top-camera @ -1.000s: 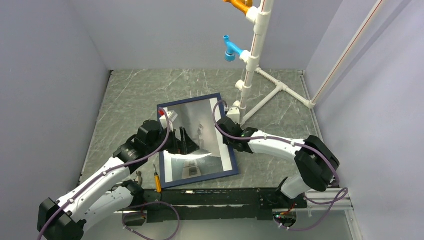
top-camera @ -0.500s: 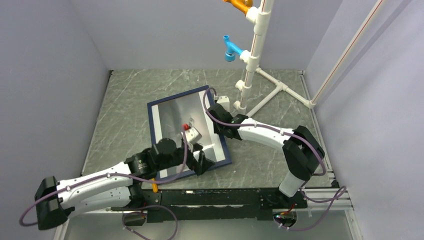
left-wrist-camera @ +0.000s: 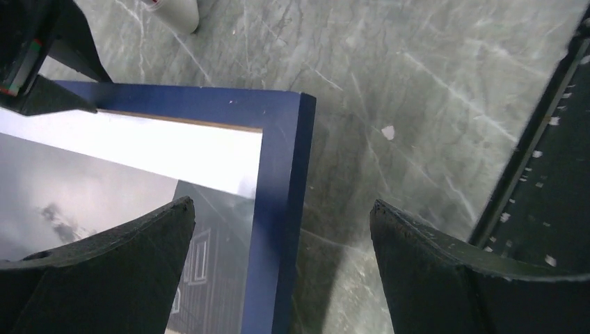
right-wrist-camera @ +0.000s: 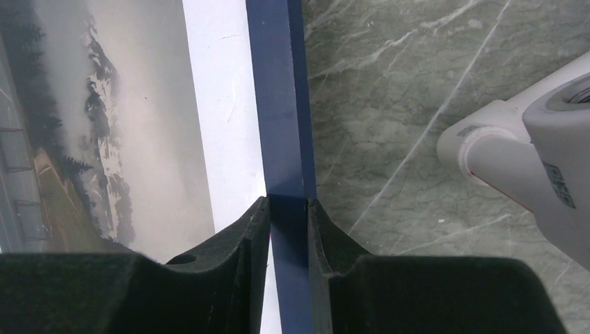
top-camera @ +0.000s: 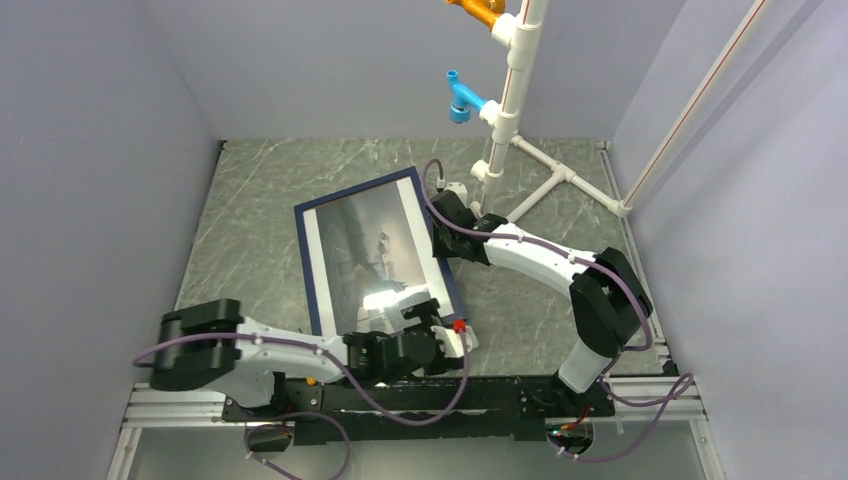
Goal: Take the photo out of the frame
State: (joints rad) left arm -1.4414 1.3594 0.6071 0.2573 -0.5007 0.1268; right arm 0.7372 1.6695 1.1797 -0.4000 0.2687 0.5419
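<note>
Right fingers [right-wrist-camera: 229, 278] pinch one frame [right-wrist-camera: 282, 104] holding one photo [right-wrist-camera: 125, 118].

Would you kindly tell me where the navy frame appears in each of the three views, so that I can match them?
Top external: the frame sits mid-table, turned askew.
Left wrist: one frame corner, upper centre, between the open left claw's fingers.
Right wrist: one long side runs up the centre, pinched by the right claw.
Shared landmark: the photo's white strip just inside that side.
</note>
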